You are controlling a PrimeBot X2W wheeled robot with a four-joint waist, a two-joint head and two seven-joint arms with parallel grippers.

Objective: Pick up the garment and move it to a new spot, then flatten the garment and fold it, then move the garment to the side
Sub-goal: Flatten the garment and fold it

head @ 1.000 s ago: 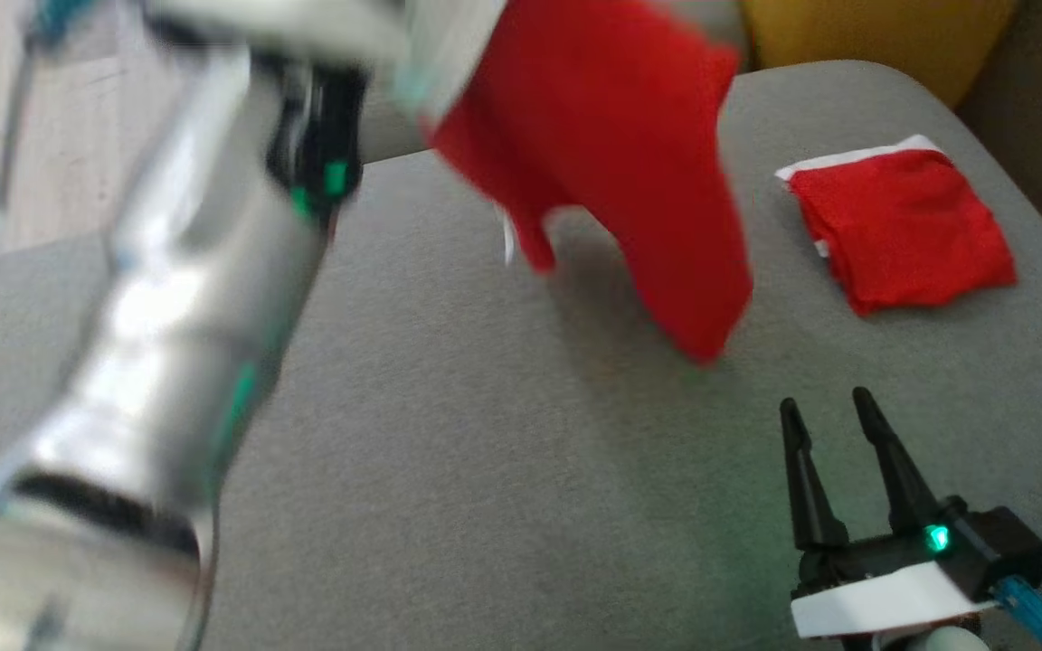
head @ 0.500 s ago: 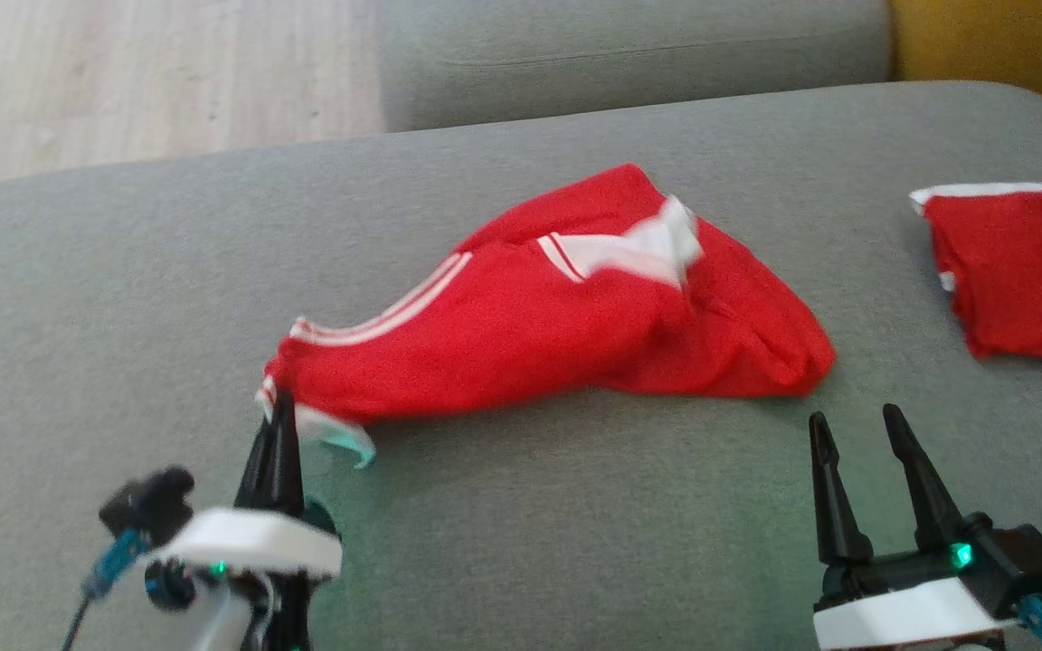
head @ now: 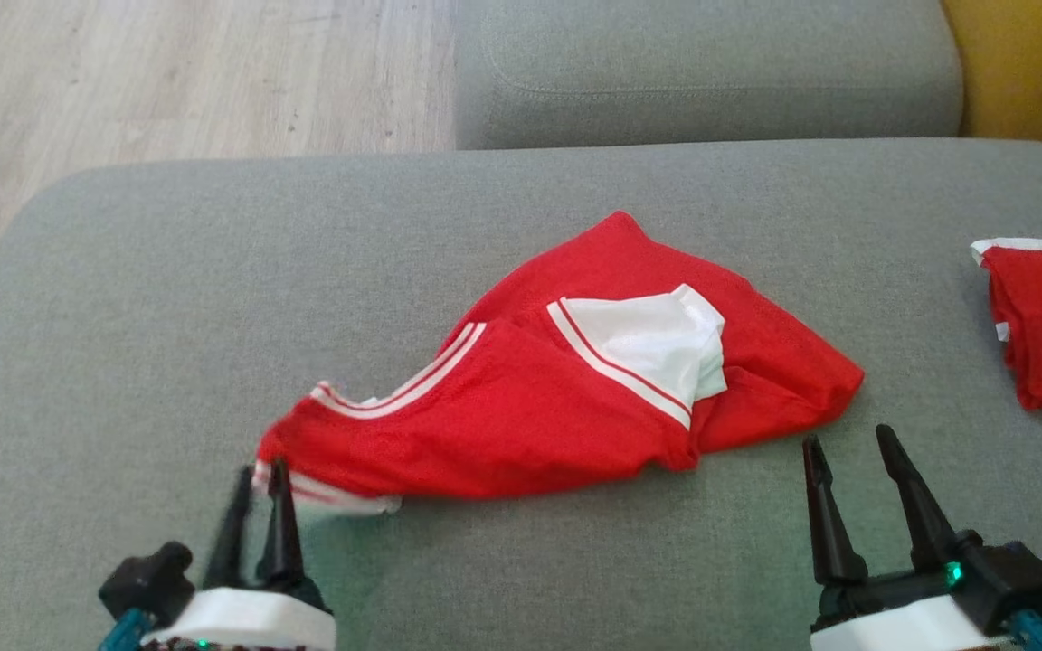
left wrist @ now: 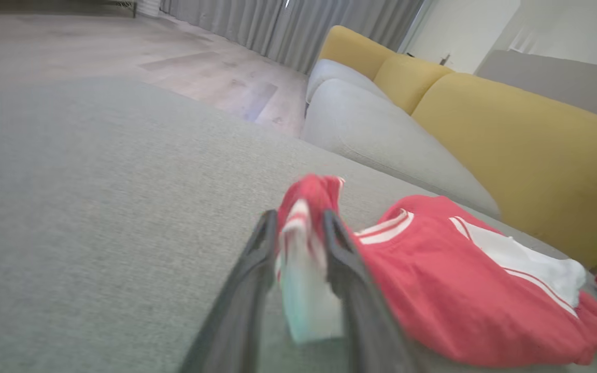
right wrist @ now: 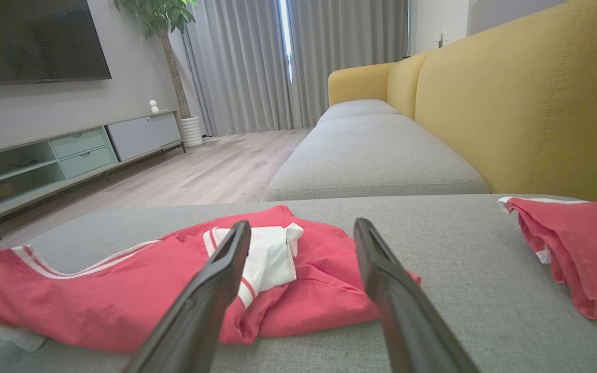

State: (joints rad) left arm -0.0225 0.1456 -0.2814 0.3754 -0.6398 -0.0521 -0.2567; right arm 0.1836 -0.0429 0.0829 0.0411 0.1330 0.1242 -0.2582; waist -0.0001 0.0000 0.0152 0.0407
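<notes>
- Two things are hard to read: the left wrist view is blurred, and the near corner of the garment [head: 566, 398] is partly hidden behind the left gripper [head: 260, 467].
- That gripper's fingers stand narrowly apart with the white striped hem between them; whether they pinch it or have let go I cannot tell.
- The red garment lies crumpled on the grey sofa cushion [head: 123, 316], near its middle, with a white part turned over on top and white stripes along one edge.
- The right gripper [head: 848, 438] is spread wide and holds nothing, with its tips just short of the garment's right end.
- A second red cloth [head: 1041, 325], folded, lies well to the right and is cut off by the head view's edge.
- Beyond the cushion are another grey seat [head: 711, 81], a yellow backrest [head: 1027, 72] and wooden floor [head: 168, 72].
</notes>
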